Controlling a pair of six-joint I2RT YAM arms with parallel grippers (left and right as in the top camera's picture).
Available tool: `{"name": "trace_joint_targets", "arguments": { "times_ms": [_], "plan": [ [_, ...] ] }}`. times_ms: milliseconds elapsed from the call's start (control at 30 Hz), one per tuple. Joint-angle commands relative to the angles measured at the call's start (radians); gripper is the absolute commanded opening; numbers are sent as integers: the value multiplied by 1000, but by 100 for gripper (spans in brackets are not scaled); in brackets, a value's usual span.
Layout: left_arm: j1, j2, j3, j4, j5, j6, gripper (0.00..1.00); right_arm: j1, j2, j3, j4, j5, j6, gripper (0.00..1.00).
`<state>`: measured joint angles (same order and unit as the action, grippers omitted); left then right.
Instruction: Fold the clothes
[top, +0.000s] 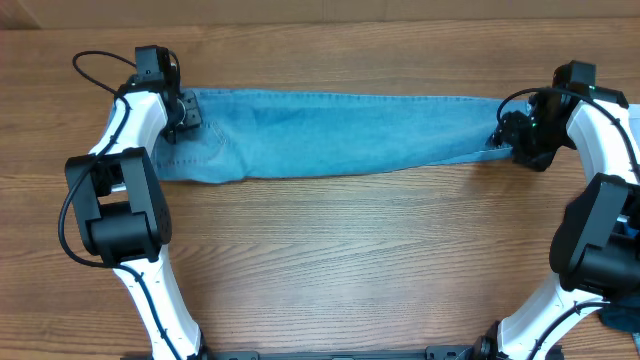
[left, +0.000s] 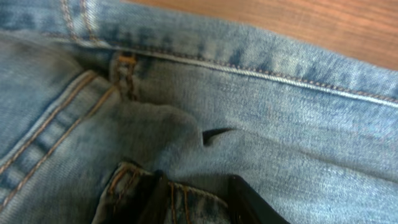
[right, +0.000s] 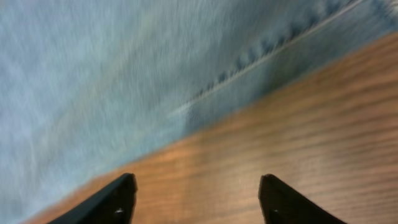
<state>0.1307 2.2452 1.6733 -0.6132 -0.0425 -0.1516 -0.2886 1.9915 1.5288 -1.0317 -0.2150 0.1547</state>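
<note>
A pair of light blue jeans (top: 330, 135) lies folded lengthwise across the far part of the wooden table, waist at the left, leg ends at the right. My left gripper (top: 185, 112) is at the waist end, part open over a fold of the waistband (left: 199, 202); a back pocket seam (left: 56, 124) shows beside it. My right gripper (top: 505, 135) is at the leg end, open and empty, its fingers (right: 196, 193) over bare wood just off the jeans' hem (right: 249, 68).
The wooden table (top: 350, 260) stretches in front of the jeans. A dark blue object (top: 625, 320) shows at the bottom right edge behind the right arm's base.
</note>
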Motion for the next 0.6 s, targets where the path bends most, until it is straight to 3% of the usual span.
{"name": "trace_joint_targets", "arguments": {
  "times_ms": [0, 167, 567],
  "plan": [
    [-4, 16, -2, -145, -7, -9, 36, -13, 1, 28, 139, 121, -4, 80],
    [-7, 16, -2, -232, -8, -6, 30, -57, 52, 28, 344, 97, -112, 80],
    [-7, 16, -2, -239, -9, -6, 29, -118, 102, 26, 472, -101, -427, 79]
  ]
}}
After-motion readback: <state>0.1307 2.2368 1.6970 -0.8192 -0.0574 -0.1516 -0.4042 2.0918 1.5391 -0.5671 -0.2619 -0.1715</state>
